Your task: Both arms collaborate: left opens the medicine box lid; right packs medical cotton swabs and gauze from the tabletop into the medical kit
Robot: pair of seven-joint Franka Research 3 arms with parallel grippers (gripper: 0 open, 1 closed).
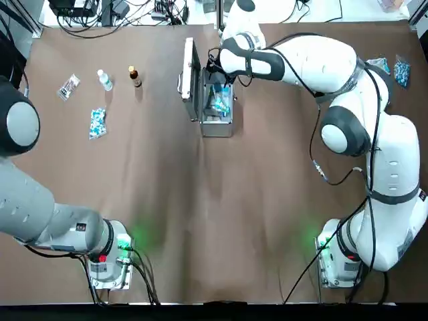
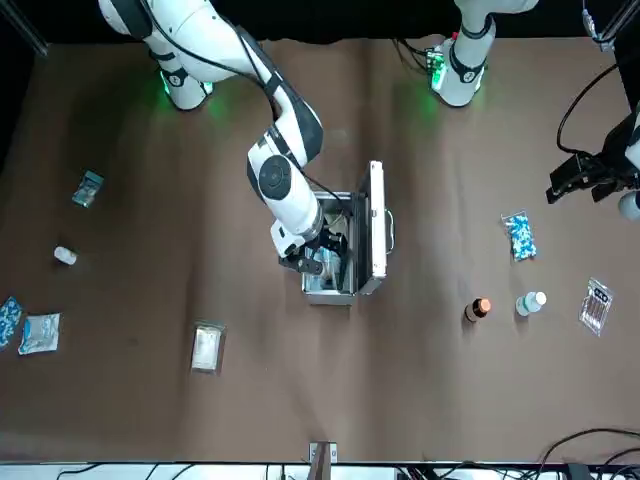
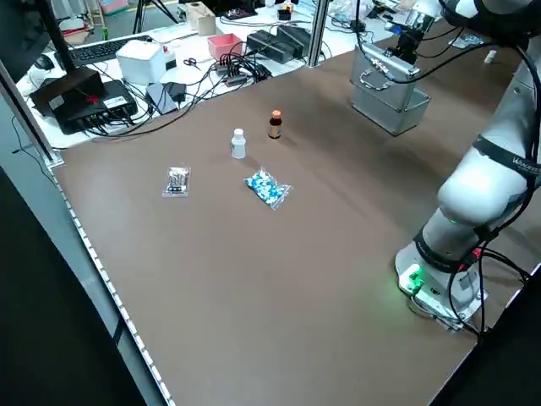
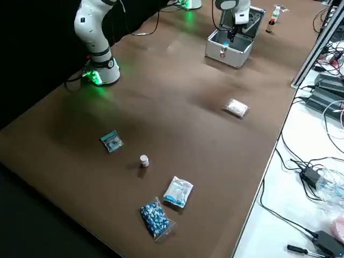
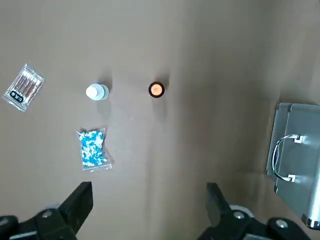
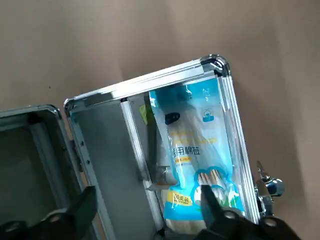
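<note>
Swabs (image 6: 195, 150) in glossy teal-blue plastic lie in the ridged aluminium medical kit (image 6: 135, 145), beneath the right gripper (image 6: 152, 200), whose fingers stand parted above it. Left gripper (image 5: 150, 200), likewise spread, hovers beside the kit, over the matte brown tabletop (image 5: 160, 135).

In the top view, our left arm (image 1: 67, 224) bends off the left edge. Our right arm (image 1: 341, 60) reaches from lower right to upper middle. Our left gripper (image 5: 150, 197) and right gripper (image 6: 150, 200) both have fingers wide apart.
</note>
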